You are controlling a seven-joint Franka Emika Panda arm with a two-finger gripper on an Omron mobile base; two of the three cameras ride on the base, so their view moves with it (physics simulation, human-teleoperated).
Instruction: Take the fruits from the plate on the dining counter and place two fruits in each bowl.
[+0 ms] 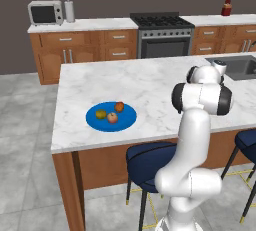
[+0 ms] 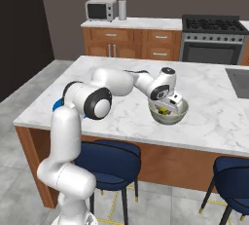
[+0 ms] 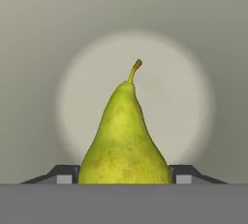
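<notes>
1. Presently, far left: blue plate sits on dining counter near its left end, w/ three fruits on it – olive-yellow fruit, orange fruit, pinkish-red fruit. All three untouched, close together, well apart from the arm's working end.
2. Centre: arm reaches across the marble top toward the pale bowl, which stands right of the plate. Gripper is tipped down into the bowl mouth.
3. Hand view: yellow-green pear is inside the bowl, stem pointing away from the camera, over the pale bowl floor. Fingertips flank its wide end, one each side.
4. Claw state: jaws are pinching the pear, judged from the tips hard against both flanks. No gap visible; whether the grip is easing cannot be told.
5. Step in hand, judged: delivery of first fruit to first bowl, at release stage. Roughly a quarter of task near done.
6. Next move calls for: spread jaws fully, lift straight out w/o clipping rim or dragging the pear, then swing left to the plate for a second fruit.
7. Dark wooden bowl: not located in these views.
</notes>
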